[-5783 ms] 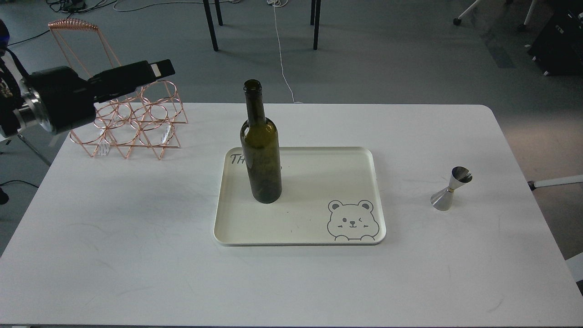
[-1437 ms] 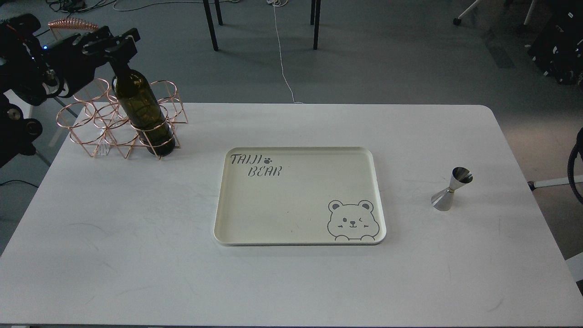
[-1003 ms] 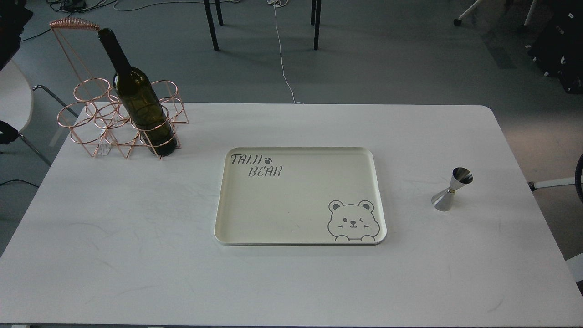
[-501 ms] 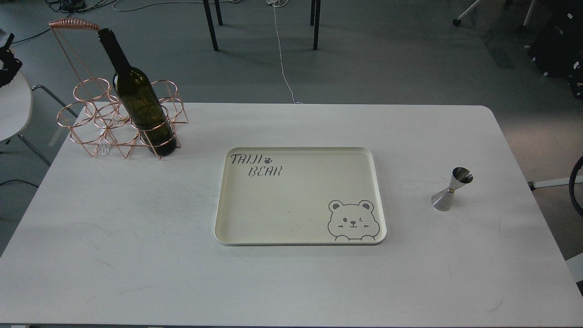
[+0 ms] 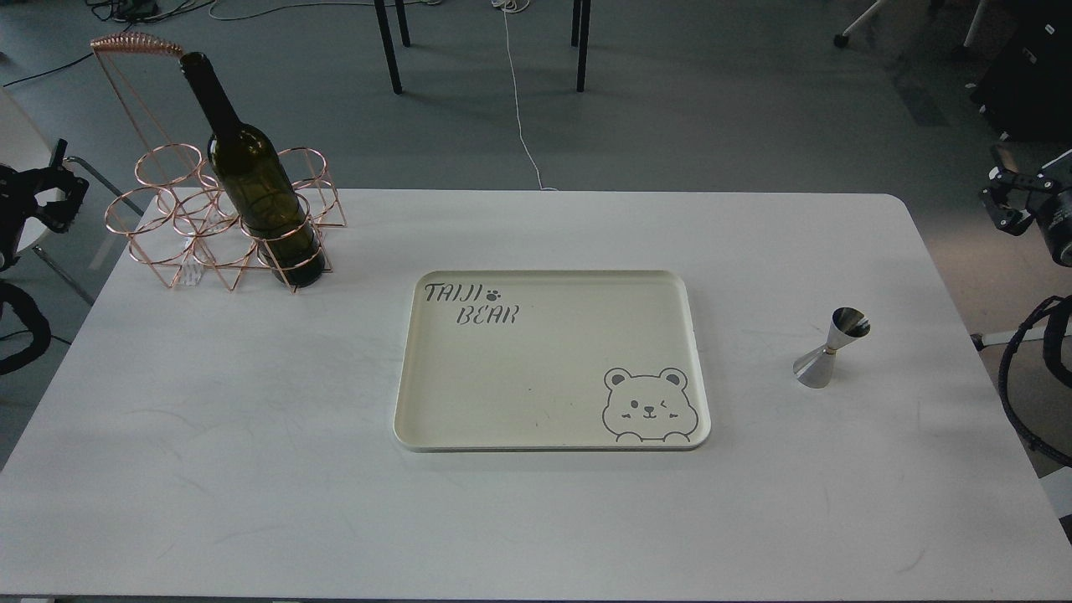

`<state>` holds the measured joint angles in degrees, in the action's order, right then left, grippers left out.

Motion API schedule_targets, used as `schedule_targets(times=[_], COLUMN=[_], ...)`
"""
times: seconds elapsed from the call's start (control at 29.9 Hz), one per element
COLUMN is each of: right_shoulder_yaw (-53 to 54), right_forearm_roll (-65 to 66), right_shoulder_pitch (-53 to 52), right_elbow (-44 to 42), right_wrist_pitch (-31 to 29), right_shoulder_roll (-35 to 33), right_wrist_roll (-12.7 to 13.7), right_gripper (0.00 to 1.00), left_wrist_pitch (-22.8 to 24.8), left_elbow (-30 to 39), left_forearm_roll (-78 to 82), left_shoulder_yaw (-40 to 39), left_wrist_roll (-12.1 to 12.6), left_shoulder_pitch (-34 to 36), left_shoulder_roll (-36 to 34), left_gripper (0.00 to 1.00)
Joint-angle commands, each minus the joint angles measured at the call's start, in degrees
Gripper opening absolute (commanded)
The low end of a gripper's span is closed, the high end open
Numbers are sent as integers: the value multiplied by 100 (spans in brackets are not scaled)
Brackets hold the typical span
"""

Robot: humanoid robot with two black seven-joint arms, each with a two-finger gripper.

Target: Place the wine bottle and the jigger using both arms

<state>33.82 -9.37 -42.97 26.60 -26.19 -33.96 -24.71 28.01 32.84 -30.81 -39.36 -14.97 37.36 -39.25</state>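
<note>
The wine bottle (image 5: pixel 251 180) stands tilted in the front right ring of a copper wire rack (image 5: pixel 180 218) at the table's back left. The jigger (image 5: pixel 829 347) stands upright on the table to the right of the tray. My left gripper (image 5: pixel 65 177) is at the far left edge, beside the table and well left of the rack, its fingers apart and empty. My right gripper (image 5: pixel 998 194) is at the far right edge, off the table and behind the jigger, its fingers apart and empty.
A cream tray (image 5: pixel 469 419) with a bear drawing and "TAIJI BEAR" lettering lies mid-table with nothing in it. The white table (image 5: pixel 251 469) spans the view. Black cables (image 5: pixel 1017 385) hang at the right edge. Chair legs (image 5: pixel 387 42) stand on the floor behind.
My left gripper has let go of the bottle, now in the rack, and drawn back to the left edge. My right gripper has come into view at the right edge.
</note>
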Motion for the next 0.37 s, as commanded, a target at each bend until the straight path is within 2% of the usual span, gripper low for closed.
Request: schedule_targets(times=[0.0, 0.33], right_shoulder_yaw=[46, 20], right_forearm_roll=[-3, -3], right_shoulder_pitch=[34, 87], right_elbow=[-23, -58], right_wrist_pitch=[17, 26], right_shoulder_roll=[117, 337], right_wrist_roll=[-7, 1], right_gripper=[99, 99], left_wrist_pitch=[-1, -1], left_elbow=[4, 4], left_forearm_roll=[5, 5], left_shoulder_yaw=[7, -10], left_wrist_roll=[-41, -41], left_shoulder_pitch=[-18, -54], left_shoulder_roll=[93, -12], left_gripper=[99, 99])
